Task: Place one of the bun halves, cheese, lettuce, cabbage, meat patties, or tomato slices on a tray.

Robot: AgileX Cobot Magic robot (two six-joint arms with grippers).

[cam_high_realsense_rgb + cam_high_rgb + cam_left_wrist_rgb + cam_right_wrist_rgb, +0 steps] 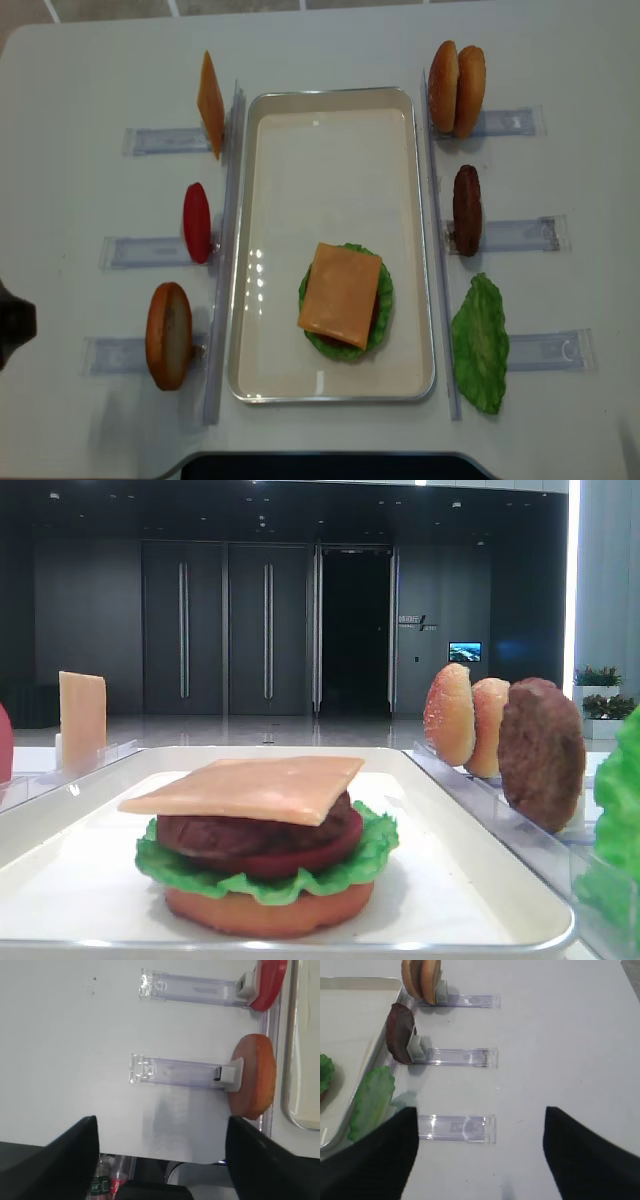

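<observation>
White table [90,80]: tray [330,120] with cheese [341,295]-topped lettuce [384,300] stack.

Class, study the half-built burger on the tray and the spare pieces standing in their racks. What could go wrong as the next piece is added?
1. The cheese sits skewed on the stack, its corners overhanging the lettuce; a piece pressed onto one edge might tip it.
2. The bun half only leans in its rack, so a careless grasp by the open left end effector could topple it.

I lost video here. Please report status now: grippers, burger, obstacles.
Left gripper open, empty. Right gripper open, empty. Cheese tops the stack on tray; no top bun yet. Nothing in the way.
</observation>
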